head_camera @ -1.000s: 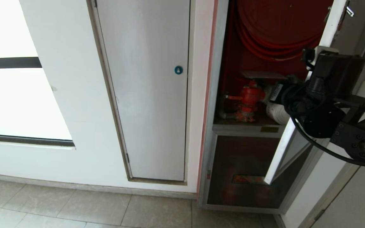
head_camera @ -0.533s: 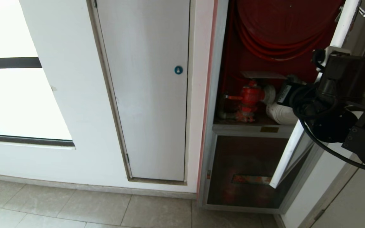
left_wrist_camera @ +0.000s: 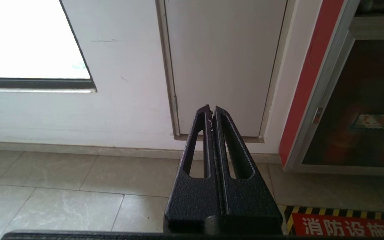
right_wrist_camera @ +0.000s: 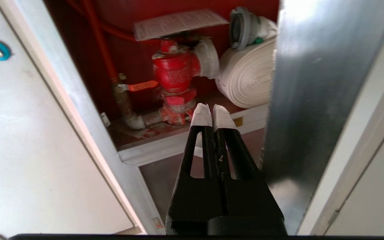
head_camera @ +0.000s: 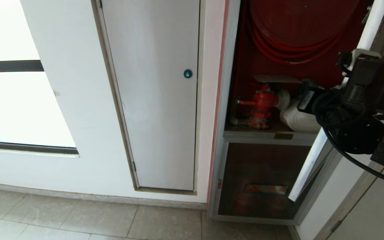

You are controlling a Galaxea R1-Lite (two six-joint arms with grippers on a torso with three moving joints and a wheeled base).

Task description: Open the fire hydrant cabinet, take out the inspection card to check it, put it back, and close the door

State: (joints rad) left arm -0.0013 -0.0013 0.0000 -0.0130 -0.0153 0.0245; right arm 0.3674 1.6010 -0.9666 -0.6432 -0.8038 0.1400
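- Inside the fire hydrant cabinet (head_camera: 278,50), red interior exposed: coiled red hose reel (head_camera: 295,30) up top, red valve (right_wrist_camera: 175,73) and rolled white hose (right_wrist_camera: 248,75) on the shelf below.
- The inspection card (right_wrist_camera: 178,23) lies flat on top of the red valve, printed rows visible; nothing grips it.
- The door (right_wrist_camera: 308,93) stands swung open on the cabinet's right side, its metal frame edge just beside the right pincer.
- Right pincer (right_wrist_camera: 213,115): fingers pressed together, white-padded tips empty, held in front of the opening, low and near the shelf edge below the valve; whether it touches the door frame cannot be told.
- In the head view the right arm (head_camera: 358,110) reaches in from the right, across the door edge.
- Left pincer (left_wrist_camera: 211,111): closed, holding nothing, parked low over the tiled floor (left_wrist_camera: 62,186), pointing at the plain white panel (head_camera: 155,100) with the blue round lock (head_camera: 188,73).
- Lower dark glass panel (head_camera: 262,180) under the shelf is shut.
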